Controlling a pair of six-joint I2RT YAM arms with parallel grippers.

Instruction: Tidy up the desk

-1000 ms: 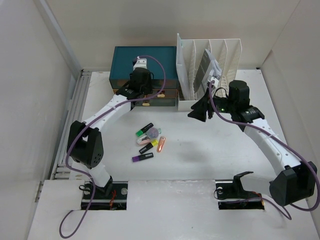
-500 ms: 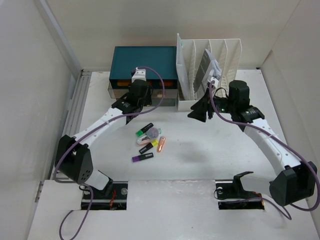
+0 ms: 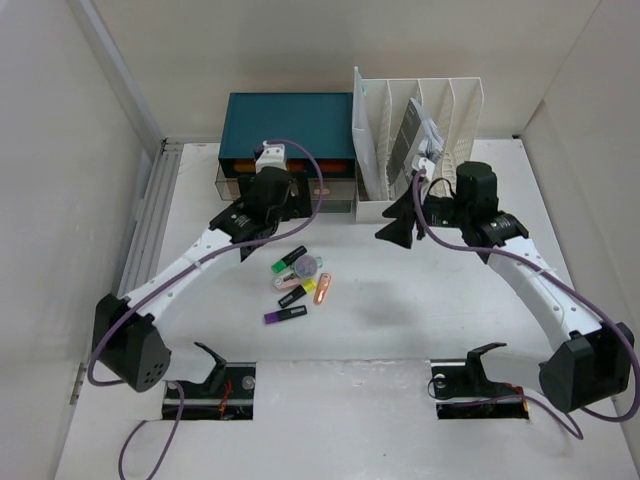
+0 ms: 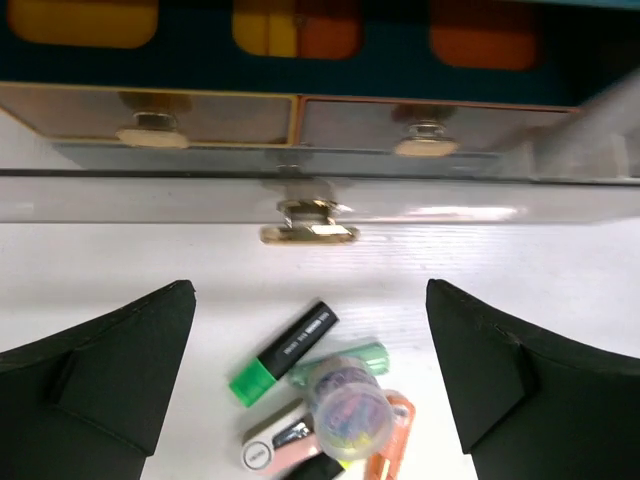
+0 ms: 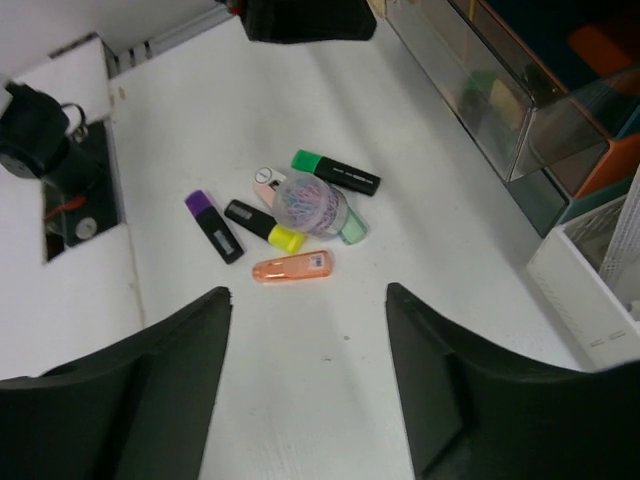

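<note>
The desk point(image 3: 440, 300) is a white tabletop with white walls around it. On it lies a cluster of highlighters point(image 3: 297, 285) around a clear jar of coloured clips point(image 3: 308, 266). My left gripper point(image 3: 262, 222) hangs open and empty in front of the teal drawer box point(image 3: 290, 118). In the left wrist view, the left gripper point(image 4: 310, 292) spans the green highlighter point(image 4: 285, 352) and the jar point(image 4: 348, 410), and the clear top drawer's gold handle point(image 4: 308, 222) lies just beyond it. My right gripper point(image 3: 400, 225) is open and empty, and the right wrist view shows bare desk point(image 5: 330, 400) under it.
A white slotted file rack point(image 3: 450, 110) with a booklet point(image 3: 413, 135) stands right of the drawer box. The orange highlighter point(image 5: 292, 266) and the jar lie nearest the right gripper point(image 5: 308, 292). The arm bases sit at the near edge.
My left gripper has drawn back from the drawer front toward the near left, and its jaws have gone from partly open to wide open. The right arm has barely moved.
</note>
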